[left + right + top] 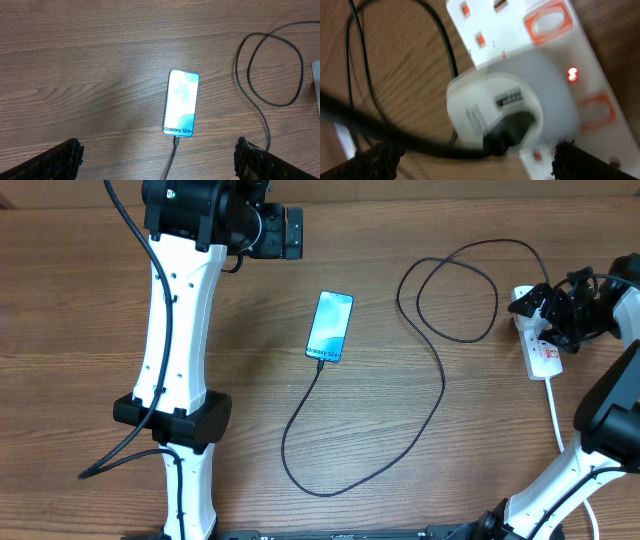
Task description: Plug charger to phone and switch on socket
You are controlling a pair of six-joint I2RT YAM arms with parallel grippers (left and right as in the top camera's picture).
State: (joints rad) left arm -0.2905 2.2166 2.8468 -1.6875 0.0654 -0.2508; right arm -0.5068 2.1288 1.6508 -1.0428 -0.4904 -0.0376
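Observation:
The phone (330, 326) lies mid-table with its cyan screen lit; in the left wrist view (181, 102) it reads "Galaxy S24+". The black charger cable (440, 385) runs from the phone's near end, where its tip (176, 142) sits in the port, loops across the table and ends at the socket (543, 352) at the right. In the right wrist view a white adapter (485, 107) with the black cable sits in the socket (520, 30), and a red light (572, 75) glows. My right gripper (557, 312) hovers open over the socket. My left gripper (291, 232) is open, above and behind the phone.
The socket's thick white cord (556, 415) runs toward the front edge beside my right arm's base. Cable loops (455, 290) lie between phone and socket. My left arm (180, 350) stretches along the table's left side.

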